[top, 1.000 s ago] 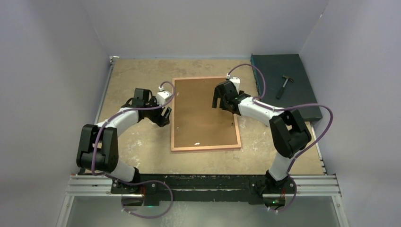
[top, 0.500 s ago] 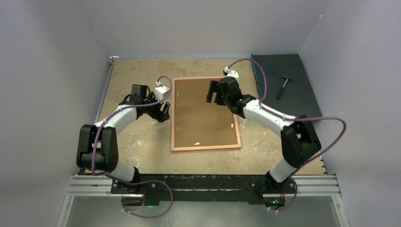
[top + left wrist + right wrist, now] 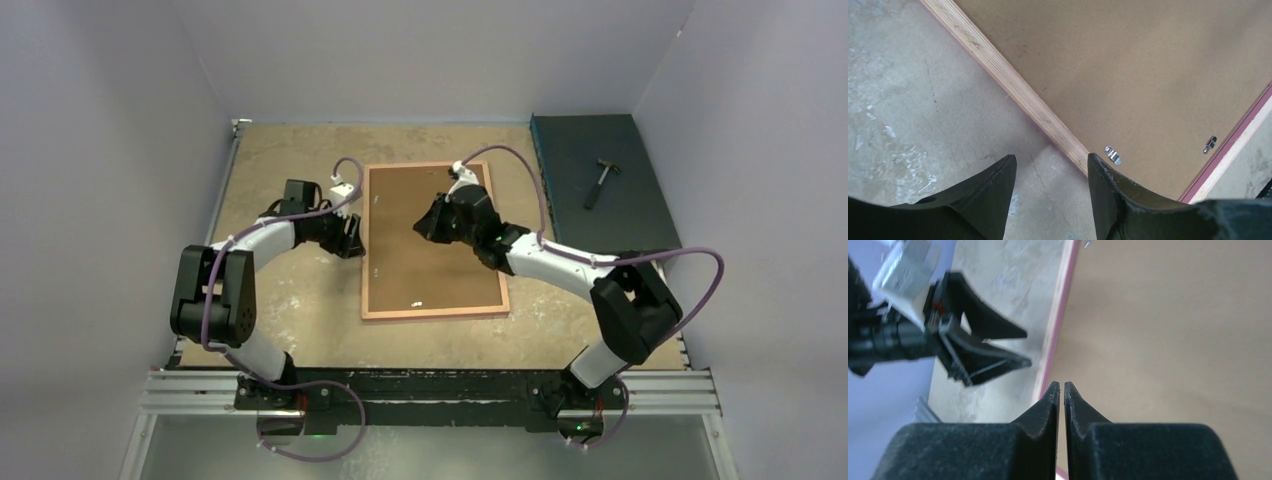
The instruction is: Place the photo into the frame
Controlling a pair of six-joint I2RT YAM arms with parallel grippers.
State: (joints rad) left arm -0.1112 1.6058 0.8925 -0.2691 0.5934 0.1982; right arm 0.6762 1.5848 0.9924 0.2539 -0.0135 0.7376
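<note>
Right now my left gripper (image 3: 1050,157) is about half open with nothing between its fingers (image 3: 993,185), hanging low over the bare table (image 3: 290,300) just outside the frame's left rail. In the left wrist view its inner fingertip overlaps the edge of that rail, but I cannot tell whether it touches. My right gripper (image 3: 1061,386) has its two fingertips pressed together with only a hairline between them, and it holds nothing. It hovers above the upper left part of the backing board (image 3: 430,265), pointing towards the left rail, and the tips do not rest on the board. From its wrist camera I see my left gripper (image 3: 998,347) across the rail, so the two face each other with the rail between them. The frame (image 3: 435,314) lies flat in the middle of the table, light wood side up with a thin pink edge showing, and the brown backing board fills it. The photo does not show in any view. A small metal clip (image 3: 1113,155) sits on the board just beside the rail, near my left fingertips, and a second clip (image 3: 1210,144) sits by the next rail round the corner. Well off to the far right a hammer (image 3: 600,180) lies on a dark mat (image 3: 570,140), clear of both arms.
</note>
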